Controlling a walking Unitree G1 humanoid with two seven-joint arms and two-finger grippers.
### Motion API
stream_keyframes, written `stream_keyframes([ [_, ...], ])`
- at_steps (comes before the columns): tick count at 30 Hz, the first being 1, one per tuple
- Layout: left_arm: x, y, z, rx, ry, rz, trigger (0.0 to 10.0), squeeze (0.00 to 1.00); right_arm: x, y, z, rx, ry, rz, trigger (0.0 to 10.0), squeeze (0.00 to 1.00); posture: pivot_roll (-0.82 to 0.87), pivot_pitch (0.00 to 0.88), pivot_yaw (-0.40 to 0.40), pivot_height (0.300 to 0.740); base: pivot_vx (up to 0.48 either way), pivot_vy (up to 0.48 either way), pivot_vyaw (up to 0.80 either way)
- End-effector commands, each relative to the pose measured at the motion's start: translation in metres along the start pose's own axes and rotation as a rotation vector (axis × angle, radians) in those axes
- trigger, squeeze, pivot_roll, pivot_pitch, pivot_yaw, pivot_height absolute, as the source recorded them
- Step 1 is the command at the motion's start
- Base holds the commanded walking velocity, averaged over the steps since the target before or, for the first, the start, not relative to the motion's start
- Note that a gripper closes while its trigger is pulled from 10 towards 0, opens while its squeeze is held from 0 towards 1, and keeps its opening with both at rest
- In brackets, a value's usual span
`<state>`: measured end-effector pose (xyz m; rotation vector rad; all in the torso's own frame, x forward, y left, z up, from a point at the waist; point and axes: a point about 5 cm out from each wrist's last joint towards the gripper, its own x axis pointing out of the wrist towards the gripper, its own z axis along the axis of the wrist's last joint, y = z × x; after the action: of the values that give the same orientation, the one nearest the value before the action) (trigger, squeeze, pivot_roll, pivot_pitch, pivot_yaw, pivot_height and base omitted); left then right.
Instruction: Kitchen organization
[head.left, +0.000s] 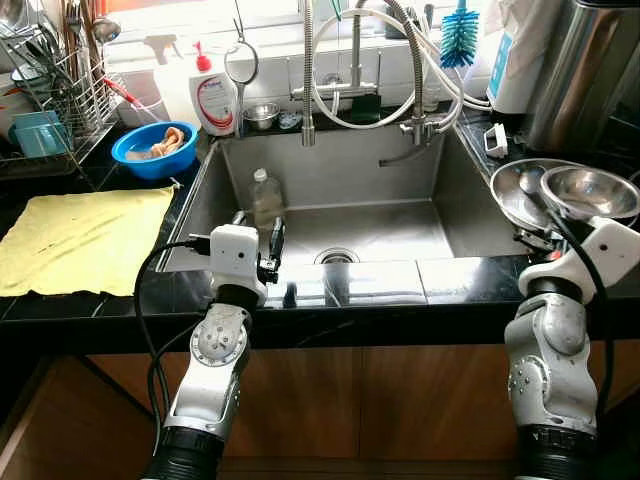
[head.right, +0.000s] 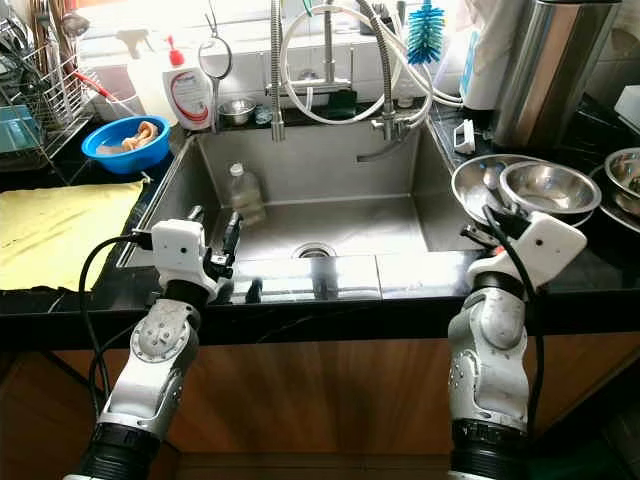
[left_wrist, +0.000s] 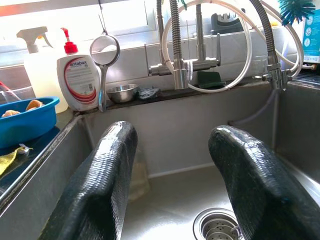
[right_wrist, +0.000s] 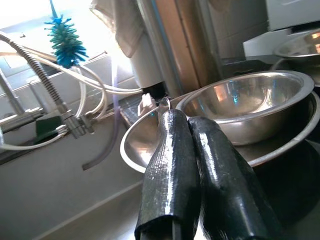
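A clear plastic bottle (head.left: 264, 195) stands inside the steel sink (head.left: 440, 215), near its left wall. My left gripper (head.left: 258, 232) hovers open over the sink's front left edge, fingers pointing in toward the bottle, with nothing between them; the wrist view shows both black fingers (left_wrist: 105, 175) wide apart above the drain (left_wrist: 216, 224). On the right counter my right gripper (head.left: 530, 238) is shut, its fingertips (right_wrist: 172, 122) just in front of a wide steel bowl (head.left: 522, 190). A smaller steel bowl (head.left: 590, 190) rests in that wide one.
A yellow cloth (head.left: 85, 235) lies on the left counter, behind it a blue bowl (head.left: 155, 148) and a dish rack (head.left: 50, 80). Soap bottle (head.left: 212, 95), hanging strainer (head.left: 241, 65) and small steel bowl (head.left: 261, 115) line the back ledge. Faucet hoses (head.left: 415, 70) overhang the sink. A steel canister (head.left: 590, 70) stands far right.
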<state>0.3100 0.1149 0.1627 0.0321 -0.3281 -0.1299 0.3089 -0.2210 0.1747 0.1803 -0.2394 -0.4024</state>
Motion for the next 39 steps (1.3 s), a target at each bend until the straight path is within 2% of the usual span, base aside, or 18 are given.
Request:
stream_keyframes([
  [1,0.002,0.003,0.003,0.035,-0.003,0.004,10.0,0.0,0.002,0.009,0.008,0.013,-0.038,0.029,10.0,0.0,-0.16,0.0,0.097,0.74,0.0,0.0,0.0],
  [6,0.001,0.004,0.002,0.036,0.0,0.011,10.0,0.0,0.002,0.013,0.013,-0.029,-0.072,0.065,10.0,0.0,-0.16,0.0,0.096,0.74,0.0,0.0,0.0],
  [8,0.002,0.004,0.002,0.036,-0.001,0.014,10.0,0.0,0.002,0.019,0.015,-0.066,-0.087,0.11,10.0,0.0,-0.16,0.0,0.095,0.74,0.0,0.0,0.0],
  [12,0.003,0.004,0.003,0.033,-0.004,0.019,10.0,0.0,0.003,0.029,0.016,-0.039,-0.086,0.159,10.0,0.0,-0.17,0.0,0.096,0.74,0.0,0.0,0.0],
  [17,0.004,0.003,0.003,0.027,-0.005,0.021,10.0,0.0,0.005,0.045,0.024,-0.08,-0.123,0.251,10.0,0.0,-0.17,0.0,0.093,0.74,0.0,0.0,0.0],
  [20,0.004,0.002,0.003,0.027,-0.004,0.023,10.0,0.0,0.005,0.054,0.023,-0.088,-0.103,0.33,10.0,0.0,-0.17,0.0,0.091,0.74,0.0,0.0,0.0],
  [24,0.004,0.002,0.002,0.028,-0.002,0.023,10.0,0.0,0.011,0.069,0.009,-0.168,0.021,0.486,10.0,0.0,-0.17,0.0,0.09,0.74,0.0,0.0,0.0],
  [25,0.004,0.001,0.002,0.028,-0.001,0.022,10.0,0.0,0.013,0.072,0.003,-0.209,0.064,0.52,10.0,0.0,-0.17,0.0,0.084,0.74,0.0,0.0,0.0],
  [27,0.005,0.0,0.001,0.029,-0.001,0.021,10.0,0.0,0.015,0.073,-0.002,-0.229,0.103,0.556,10.0,0.0,-0.16,0.0,0.084,0.74,0.0,0.0,0.0],
  [31,0.005,0.0,0.002,0.029,-0.001,0.022,10.0,0.0,0.021,0.072,-0.008,-0.274,0.128,0.575,10.0,0.0,-0.15,0.0,0.078,0.74,0.0,0.0,0.0],
  [32,0.005,0.0,0.001,0.03,-0.001,0.022,10.0,0.0,0.022,0.072,-0.009,-0.298,0.128,0.582,10.0,0.0,-0.15,0.0,0.076,0.74,0.0,0.0,0.0],
  [33,0.004,0.002,0.001,0.032,-0.001,0.025,10.0,0.0,0.024,0.072,-0.016,-0.366,0.14,0.6,10.0,0.0,-0.15,0.0,0.074,0.74,0.0,0.0,0.0],
  [39,0.004,0.002,0.001,0.033,0.0,0.025,10.0,0.0,0.024,0.073,-0.031,-0.382,0.232,0.63,10.0,0.0,-0.14,0.0,0.071,0.74,0.0,0.0,0.0],
])
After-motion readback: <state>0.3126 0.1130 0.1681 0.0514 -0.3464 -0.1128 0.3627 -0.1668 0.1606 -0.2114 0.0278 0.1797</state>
